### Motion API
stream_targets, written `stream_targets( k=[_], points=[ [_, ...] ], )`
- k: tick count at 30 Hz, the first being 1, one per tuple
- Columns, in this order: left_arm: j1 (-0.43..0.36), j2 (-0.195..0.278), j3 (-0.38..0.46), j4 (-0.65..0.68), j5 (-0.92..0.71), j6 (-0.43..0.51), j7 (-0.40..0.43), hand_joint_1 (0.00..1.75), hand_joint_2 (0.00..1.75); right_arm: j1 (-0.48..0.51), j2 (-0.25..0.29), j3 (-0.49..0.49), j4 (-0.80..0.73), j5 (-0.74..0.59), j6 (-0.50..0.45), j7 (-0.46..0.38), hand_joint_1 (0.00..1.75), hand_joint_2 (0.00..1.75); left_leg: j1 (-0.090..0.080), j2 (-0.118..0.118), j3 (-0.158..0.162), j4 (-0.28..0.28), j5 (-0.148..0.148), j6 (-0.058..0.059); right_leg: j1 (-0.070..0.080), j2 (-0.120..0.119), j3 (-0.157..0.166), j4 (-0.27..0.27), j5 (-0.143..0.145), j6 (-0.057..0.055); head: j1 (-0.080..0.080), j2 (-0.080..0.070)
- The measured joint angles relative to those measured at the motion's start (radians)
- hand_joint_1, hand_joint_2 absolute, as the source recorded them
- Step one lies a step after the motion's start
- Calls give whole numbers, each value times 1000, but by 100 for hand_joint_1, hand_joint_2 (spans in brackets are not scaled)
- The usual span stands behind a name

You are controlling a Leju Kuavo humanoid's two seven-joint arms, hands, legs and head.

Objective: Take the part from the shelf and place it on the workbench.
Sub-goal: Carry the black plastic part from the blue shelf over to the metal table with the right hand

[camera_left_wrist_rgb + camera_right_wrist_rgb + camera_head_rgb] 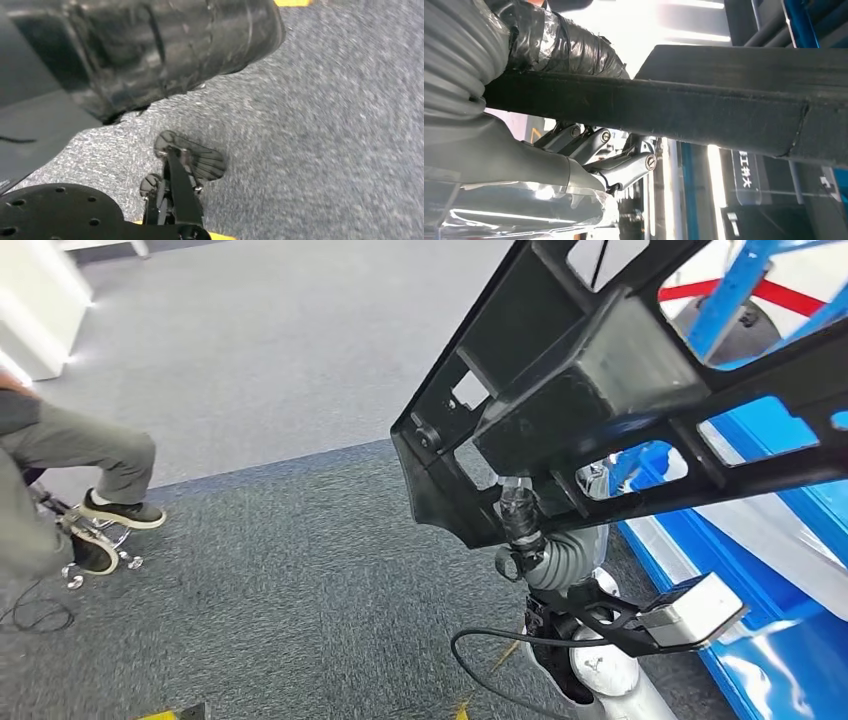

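Right hand [520, 515] grips the part [600, 390] from below, thumb on one side of a flat rib, fingers [624, 167] on the other, as the right wrist view shows. Part is held high over the carpet [300, 590], off the blue shelf [770, 540] at the robot's right. No table seen yet. Left hand [150, 55] hangs over the floor; can't tell whether its fingers are spread or curled.

Part looks like rigid black moulded plastic, open frame with ribs and cut-outs, big but likely light for its size. Long overhang past the grip, so it may swing or twist on turns. Ribs and cut-out edges give good holds; smooth faces could slip.

Shelf frame sits close beside the part's far end. Seated person [70, 470] at left, well apart. Open carpet ahead.
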Motion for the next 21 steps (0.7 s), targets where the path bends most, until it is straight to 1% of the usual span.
stream_targets(
  k=[1,2,3,4,5,6,7,8,9,10,11,12,13,14,15,16,17,18,19,20,21],
  points=[
    [1,0,0,0,0,0,0,0,0,0,0,0,-1,0,0,0,175,175,-1,16,36,-71,32,3,0,-12,6,0,-4,3,0,0],
    [0,1,0,0,0,0,0,0,0,0,0,0,-2,0,0,0,175,175,-6,34,69,-134,55,8,3,-24,11,0,-8,7,0,0],
    [-1,1,0,0,0,0,0,0,0,-1,1,0,-3,0,0,0,175,175,-11,49,93,-180,68,16,5,-34,16,-1,-12,11,0,0],
    [-3,1,0,0,-1,0,0,0,0,-1,1,0,-4,0,0,0,175,175,-16,57,104,-203,69,23,7,-43,19,-2,-15,16,1,0],
    [-3,1,0,0,-1,0,-1,0,0,-1,1,0,-5,0,1,0,175,175,-20,52,104,-204,66,30,10,-52,22,-5,-17,22,1,0],
    [-2,1,0,0,-1,0,-1,0,0,-2,1,0,-6,0,2,0,175,175,-20,40,104,-207,66,37,10,-60,27,-8,-19,28,1,0],
    [1,1,0,0,0,0,-1,0,0,-4,1,0,-6,-1,3,1,175,175,-18,28,107,-212,67,43,9,-57,30,-7,-23,34,2,0],
    [2,1,0,0,0,0,-1,0,0,-7,1,0,-6,-2,5,2,175,175,-15,18,112,-218,69,49,9,-41,28,4,-33,39,4,0],
    [2,1,0,0,1,0,-2,0,0,-9,1,0,-6,-3,6,3,175,175,-12,8,117,-223,71,56,7,-16,15,36,-52,43,6,0],
    [1,0,0,0,1,0,-2,0,0,-10,1,0,-6,-3,6,4,175,175,-9,-2,120,-226,72,61,6,14,-10,90,-80,44,10,0],
    [-1,0,0,0,1,0,-2,0,0,-10,1,0,-6,-3,6,4,175,175,-9,-13,121,-226,72,65,7,37,-47,159,-110,44,12,0],
    [-2,0,0,0,2,0,-2,0,0,-8,1,0,-5,-3,6,4,175,175,-9,-26,121,-226,71,68,7,48,-84,225,-132,45,14,0],
    [-3,0,0,0,2,0,-2,0,0,-7,1,0,-5,-3,6,5,175,175,-10,-41,122,-225,70,68,7,52,-111,267,-138,45,14,0],
    [-3,0,0,0,2,0,-2,0,0,-6,1,0,-5,-3,6,5,175,175,-10,-56,123,-223,69,68,7,54,-122,272,-122,45,14,0],
    [-2,0,0,0,2,0,-2,0,0,-6,1,0,-5,-3,6,5,175,175,-10,-72,124,-220,68,67,6,58,-113,237,-88,44,14,0],
    [-2,0,0,0,2,0,-2,0,0,-6,1,0,-5,-3,6,5,175,175,-9,-88,124,-216,65,65,5,73,-89,172,-44,42,14,0],
    [-2,-2,0,0,2,0,-2,0,0,-6,1,0,-5,-3,6,5,175,175,-9,-102,122,-210,62,61,2,101,-64,105,-12,38,14,0],
    [-3,-3,0,0,2,0,-2,0,0,-7,1,0,-5,-3,6,5,175,175,-9,-116,118,-205,60,56,-1,126,-42,51,8,36,13,0],
    [-3,-4,0,0,2,0,-2,0,0,-7,1,0,-5,-3,6,5,175,175,-7,-129,111,-202,59,50,-1,146,-30,19,14,33,13,0],
    [-3,-4,0,0,2,0,-2,0,0,-7,1,0,-5,-3,6,5,175,175,-5,-141,106,-201,61,43,0,152,-26,9,10,30,13,0],
    [-2,-3,0,0,2,0,-2,0,0,-8,1,0,-5,-3,6,5,175,175,-1,-154,102,-203,63,36,1,141,-23,4,11,27,13,0]
  ],
)
